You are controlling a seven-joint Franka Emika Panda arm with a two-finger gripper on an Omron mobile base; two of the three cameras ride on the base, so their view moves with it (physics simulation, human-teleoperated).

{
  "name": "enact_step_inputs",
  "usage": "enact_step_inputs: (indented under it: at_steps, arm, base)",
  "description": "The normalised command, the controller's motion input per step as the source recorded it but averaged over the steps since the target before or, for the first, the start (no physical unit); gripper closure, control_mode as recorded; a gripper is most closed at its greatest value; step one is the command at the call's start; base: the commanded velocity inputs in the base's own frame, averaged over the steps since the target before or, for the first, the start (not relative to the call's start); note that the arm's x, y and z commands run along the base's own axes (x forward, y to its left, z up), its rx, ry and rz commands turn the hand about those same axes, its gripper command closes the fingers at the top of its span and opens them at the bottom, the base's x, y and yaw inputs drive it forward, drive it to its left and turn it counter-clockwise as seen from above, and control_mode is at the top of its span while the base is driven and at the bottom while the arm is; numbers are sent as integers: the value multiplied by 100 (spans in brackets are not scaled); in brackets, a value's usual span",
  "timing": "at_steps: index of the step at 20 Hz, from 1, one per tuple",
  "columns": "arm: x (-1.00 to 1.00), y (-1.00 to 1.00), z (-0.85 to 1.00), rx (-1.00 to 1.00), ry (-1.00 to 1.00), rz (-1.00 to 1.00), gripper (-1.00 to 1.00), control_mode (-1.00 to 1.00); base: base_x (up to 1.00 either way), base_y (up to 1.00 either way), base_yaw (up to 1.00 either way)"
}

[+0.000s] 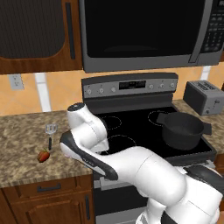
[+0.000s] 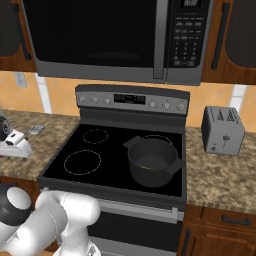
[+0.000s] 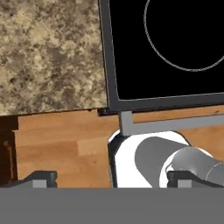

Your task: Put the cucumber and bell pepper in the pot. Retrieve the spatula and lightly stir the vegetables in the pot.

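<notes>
Tool tips apart over floor in front of speckled granite counter; squat dark round pot on glossy stove.

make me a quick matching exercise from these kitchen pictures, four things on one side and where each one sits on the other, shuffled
Things:
1. pot
2. bell pepper
3. spatula
4. toaster

Places:
A. counter right of the stove
B. counter left of the stove, near the front edge
C. right side of the black cooktop
D. counter left of the stove, just behind the red vegetable

Pairs: 1-C, 2-B, 3-D, 4-A
</notes>
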Motion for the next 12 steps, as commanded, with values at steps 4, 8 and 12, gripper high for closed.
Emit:
enact_step_inputs:
  at_steps: [4,8,12]
  arm:
    - [29,84,-4,3,0,16,-100,-100]
    - [27,64,-15,4,0,12,-100,-100]
    - [23,52,-25,3,0,10,-100,-100]
  base:
    - [0,0,0]
    - [0,0,0]
    - [0,0,0]
